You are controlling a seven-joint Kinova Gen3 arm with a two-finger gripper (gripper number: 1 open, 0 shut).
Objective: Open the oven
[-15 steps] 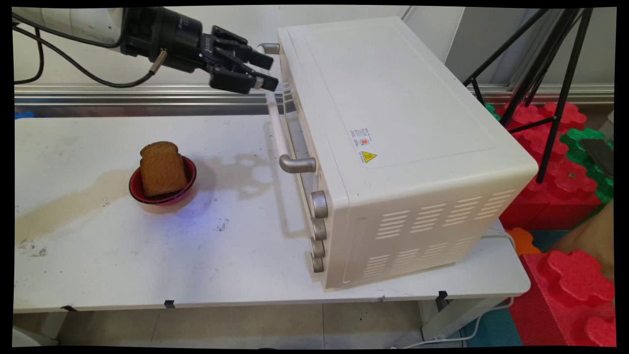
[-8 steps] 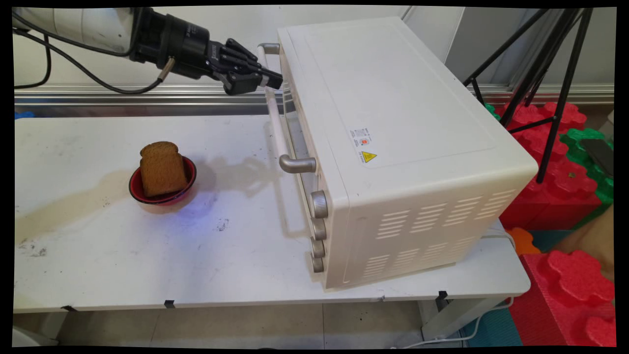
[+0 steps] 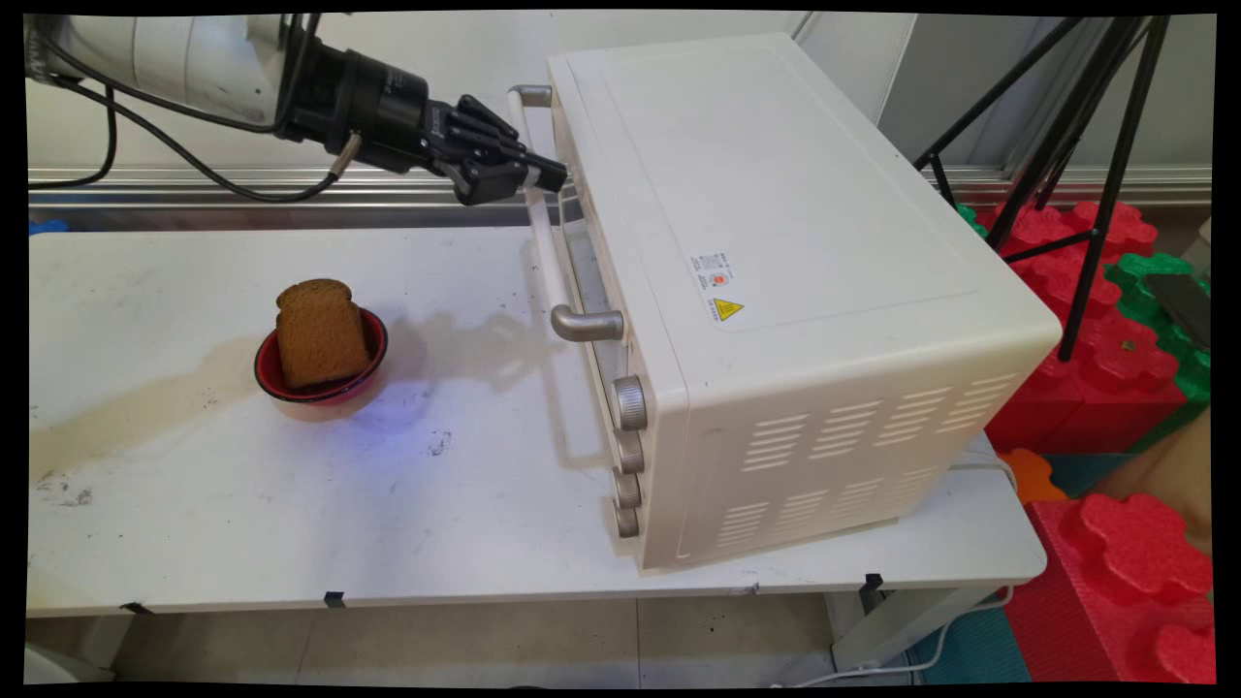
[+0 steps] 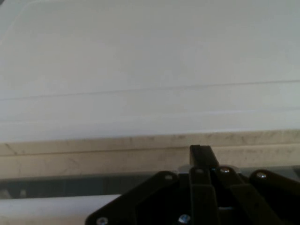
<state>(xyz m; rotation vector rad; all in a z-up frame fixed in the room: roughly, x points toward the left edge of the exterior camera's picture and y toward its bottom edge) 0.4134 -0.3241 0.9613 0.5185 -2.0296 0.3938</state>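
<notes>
White table [image 3: 291, 504] bears oven [image 3: 776, 291]; closed fingers [image 3: 539, 174] are by its handle [image 3: 543, 233].

The oven [image 3: 776, 281] is cream-white with a pale handle bar [image 3: 539, 223] on grey metal mounts, grey ridged knobs [image 3: 628, 454], rows of slotted vents on its side and a small label [image 3: 719, 287] bearing a yellow warning triangle and a red mark. The gripper [image 3: 553, 173] is black on a white arm [image 3: 165, 53] with black cables; the bread slice [image 3: 318, 332] is brown, standing in a dark red bowl [image 3: 368, 361]. The table [image 3: 291, 504] is white with a tan stain and dark specks, and beside it are red, green and orange foam blocks [image 3: 1115, 368] and a black tripod [image 3: 1086, 116]
</notes>
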